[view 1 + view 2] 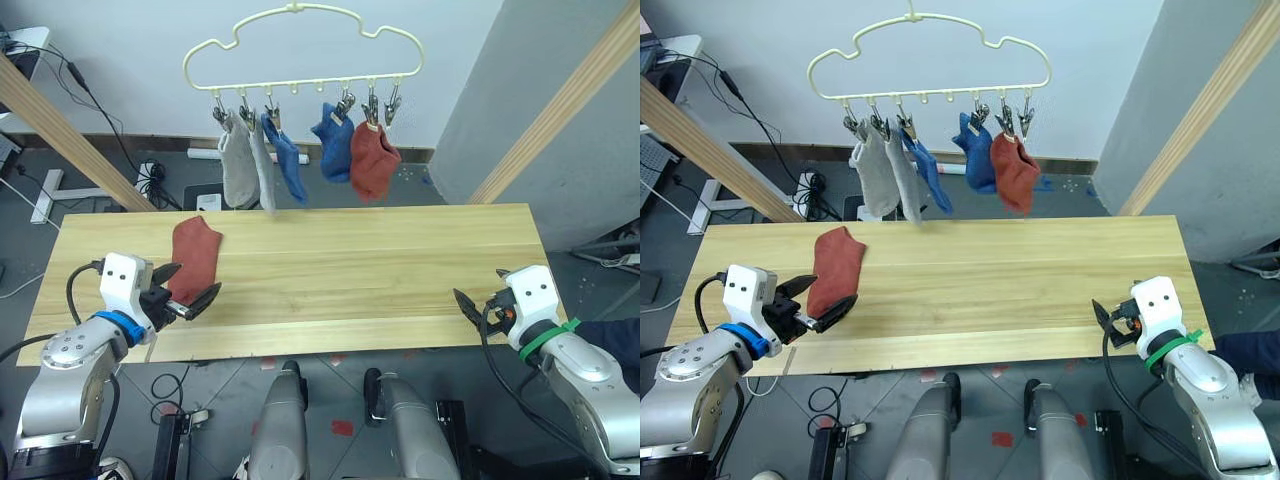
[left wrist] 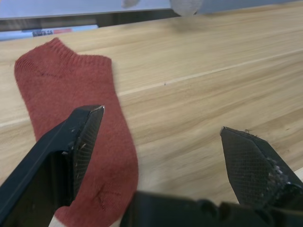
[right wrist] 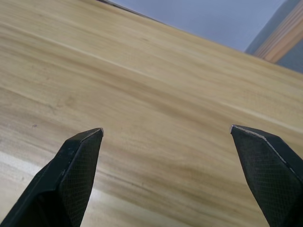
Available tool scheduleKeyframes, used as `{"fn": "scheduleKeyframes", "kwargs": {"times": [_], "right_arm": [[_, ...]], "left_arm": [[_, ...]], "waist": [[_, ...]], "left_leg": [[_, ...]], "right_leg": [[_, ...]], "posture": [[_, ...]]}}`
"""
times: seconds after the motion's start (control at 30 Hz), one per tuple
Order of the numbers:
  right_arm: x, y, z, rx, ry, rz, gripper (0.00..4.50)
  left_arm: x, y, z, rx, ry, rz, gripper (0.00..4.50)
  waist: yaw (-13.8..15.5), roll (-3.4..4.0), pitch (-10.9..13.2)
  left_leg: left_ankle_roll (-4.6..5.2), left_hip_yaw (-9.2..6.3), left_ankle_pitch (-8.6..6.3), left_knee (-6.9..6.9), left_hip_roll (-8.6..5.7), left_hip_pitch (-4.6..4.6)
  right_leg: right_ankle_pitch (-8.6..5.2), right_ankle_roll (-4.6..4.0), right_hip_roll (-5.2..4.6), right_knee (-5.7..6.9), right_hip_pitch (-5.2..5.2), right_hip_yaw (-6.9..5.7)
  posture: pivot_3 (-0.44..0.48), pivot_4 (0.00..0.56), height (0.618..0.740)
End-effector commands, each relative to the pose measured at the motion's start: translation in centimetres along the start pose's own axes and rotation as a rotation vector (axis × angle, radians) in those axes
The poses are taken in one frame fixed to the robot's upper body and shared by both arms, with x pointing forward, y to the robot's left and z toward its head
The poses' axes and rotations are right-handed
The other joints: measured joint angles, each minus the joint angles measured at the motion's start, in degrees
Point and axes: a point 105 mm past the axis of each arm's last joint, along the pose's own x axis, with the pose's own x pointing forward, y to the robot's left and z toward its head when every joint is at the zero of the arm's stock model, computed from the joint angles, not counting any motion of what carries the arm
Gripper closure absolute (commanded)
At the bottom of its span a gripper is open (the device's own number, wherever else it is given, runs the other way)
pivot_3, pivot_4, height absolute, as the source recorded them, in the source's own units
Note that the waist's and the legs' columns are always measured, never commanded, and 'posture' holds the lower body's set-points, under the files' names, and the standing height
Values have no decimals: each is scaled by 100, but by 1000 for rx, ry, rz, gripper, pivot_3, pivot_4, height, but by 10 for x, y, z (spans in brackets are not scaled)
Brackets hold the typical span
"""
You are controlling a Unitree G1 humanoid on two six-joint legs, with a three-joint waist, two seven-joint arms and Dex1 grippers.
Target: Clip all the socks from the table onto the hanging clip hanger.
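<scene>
Left gripper point(image 1: 186, 290): fingers spread wide, holding nothing; it sits low over the table's left part, at the near end of the rust-red sock; in the left wrist view one finger point(image 2: 83, 137) stands over the sock's fabric, the other over bare wood beside it
Right gripper point(image 1: 470, 303): fingers apart and empty, as the right wrist view shows; it rests near the table's near right edge, over bare planks, well apart from any sock
Rust-red sock on table point(image 1: 194, 258): lies flat on the left part of the tabletop, cuff toward the far edge, toe end toward the left gripper
Table point(image 1: 380, 270): light wooden planks
Clip hanger point(image 1: 300, 45): pale-yellow cloud-shaped wire, hanging above the table's far edge; grey clips along its lower bar
Hung socks: two light grey socks point(image 1: 243, 165) at the left, touching each other; two blue socks point(image 1: 285, 158) in the middle; one rust-red hung sock point(image 1: 372, 160) just right of them; the rightmost clip point(image 1: 393, 108) holds nothing
Wooden poles point(image 1: 570, 95): slant up at both sides
</scene>
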Motion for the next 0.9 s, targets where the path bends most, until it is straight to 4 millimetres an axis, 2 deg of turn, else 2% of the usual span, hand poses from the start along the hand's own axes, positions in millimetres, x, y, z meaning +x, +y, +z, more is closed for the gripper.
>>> {"fn": "scheduleKeyframes", "kwargs": {"times": [0.03, 0.3, 0.9], "right_arm": [[-4, -4, 10, -28, -42, -21, 0], [-5, -10, 6, -45, -31, -65, 0], [-3, -17, 9, -28, -36, -105, 0]], "left_arm": [[-7, 6, 8, 11, -48, 49, 31], [-20, 23, -6, -52, -36, 199, 31], [-21, 21, -1, -36, -50, 195, 31]], "waist": [[7, 0, 0], [28, 0, 0], [113, 0, -1]], "left_leg": [[0, -1, 0, -1, 0, 0], [0, 0, 0, -4, 1, 2], [0, 1, 0, -3, 1, 27]], "right_leg": [[0, 0, 0, 0, 0, -1], [0, 0, 1, 3, 1, 0], [0, 0, 0, 7, 22, 0]], "posture": [[190, 367, 740], [197, 366, 740], [195, 364, 740]]}}
